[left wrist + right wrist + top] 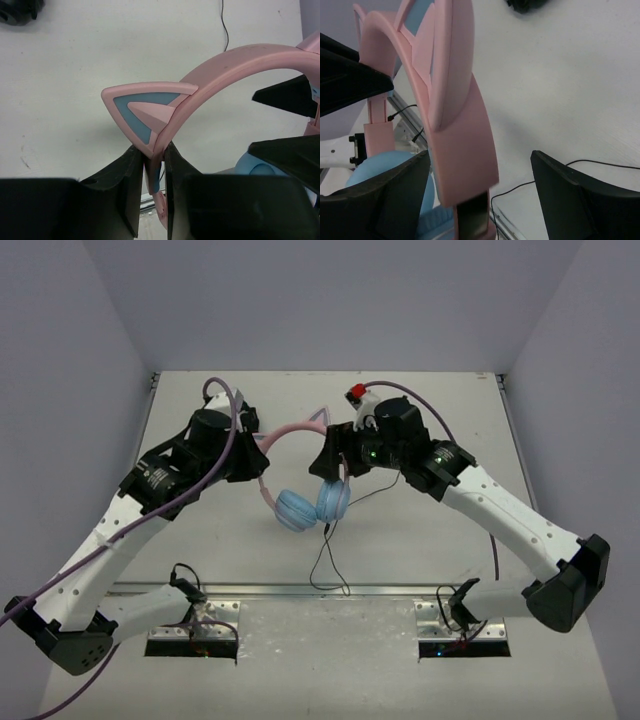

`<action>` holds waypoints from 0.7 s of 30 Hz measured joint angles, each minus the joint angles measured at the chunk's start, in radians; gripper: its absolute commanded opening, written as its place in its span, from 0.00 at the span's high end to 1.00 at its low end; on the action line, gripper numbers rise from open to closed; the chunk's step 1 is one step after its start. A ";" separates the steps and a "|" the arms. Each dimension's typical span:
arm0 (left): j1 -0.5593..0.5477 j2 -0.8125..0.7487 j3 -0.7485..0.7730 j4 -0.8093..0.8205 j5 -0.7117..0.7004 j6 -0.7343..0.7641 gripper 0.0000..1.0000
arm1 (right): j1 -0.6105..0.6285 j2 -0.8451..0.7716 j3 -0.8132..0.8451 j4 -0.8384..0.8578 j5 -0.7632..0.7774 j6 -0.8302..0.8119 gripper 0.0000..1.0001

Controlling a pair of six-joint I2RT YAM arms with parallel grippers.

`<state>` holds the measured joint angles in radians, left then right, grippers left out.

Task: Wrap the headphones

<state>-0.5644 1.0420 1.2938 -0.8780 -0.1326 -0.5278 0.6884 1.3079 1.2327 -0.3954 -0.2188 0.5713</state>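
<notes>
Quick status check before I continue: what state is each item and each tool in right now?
headphones: gripped by the pink headband, earcups together, not wrapped.
cable: loose, trailing over the table.
left tool: shut on the headband beside a cat ear.
right tool: open, straddling the headband.

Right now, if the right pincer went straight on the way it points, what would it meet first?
The pink headband: it lies between the right pincer's open fingers, so going on would probably strike it near the cat ear.
</notes>
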 measured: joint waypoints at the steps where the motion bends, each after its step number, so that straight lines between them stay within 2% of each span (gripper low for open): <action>1: 0.000 -0.002 0.000 0.005 0.007 0.000 1.00 | 0.020 0.016 0.009 -0.001 0.009 -0.003 0.33; 3: 0.000 -0.002 0.000 0.009 0.016 0.001 1.00 | 0.050 0.038 0.016 -0.006 0.025 -0.008 0.51; 4: 0.000 -0.002 0.000 0.005 0.008 0.005 1.00 | 0.058 0.045 0.018 -0.011 0.034 -0.013 0.62; 5: 0.000 0.000 0.000 0.001 0.002 0.008 1.00 | 0.067 0.050 0.018 -0.014 0.040 -0.017 0.83; 7: 0.000 0.000 0.001 -0.009 -0.009 0.010 1.00 | 0.072 0.053 0.019 -0.026 0.071 -0.018 0.98; 8: 0.000 0.001 0.002 -0.009 -0.009 0.011 0.99 | 0.072 0.053 0.019 -0.029 0.081 -0.025 0.99; 9: -0.003 0.004 0.005 -0.011 -0.012 0.016 0.94 | 0.073 0.053 0.021 -0.032 0.086 -0.028 0.99; 10: -0.004 0.008 0.010 -0.015 -0.014 0.021 0.70 | 0.074 0.053 0.024 -0.033 0.090 -0.031 0.99; 12: -0.004 0.015 0.027 -0.019 -0.020 0.038 0.37 | 0.075 0.052 0.029 -0.035 0.098 -0.046 0.99; 13: -0.004 0.016 0.037 -0.017 -0.020 0.045 0.14 | 0.075 0.051 0.030 -0.037 0.104 -0.055 0.99; 14: -0.005 0.016 0.048 -0.014 -0.021 0.050 0.04 | 0.076 0.048 0.030 -0.044 0.112 -0.066 0.99; 15: -0.005 0.014 0.060 -0.013 -0.022 0.060 0.00 | 0.076 0.045 0.030 -0.057 0.118 -0.077 0.99; 21: -0.005 -0.013 0.117 -0.019 -0.036 0.159 0.00 | 0.075 0.041 0.064 -0.159 0.137 -0.120 0.99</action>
<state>-0.5690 1.0294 1.4105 -0.8967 -0.1684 -0.3687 0.7635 1.3487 1.2964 -0.5541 -0.0818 0.4515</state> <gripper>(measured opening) 0.999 0.293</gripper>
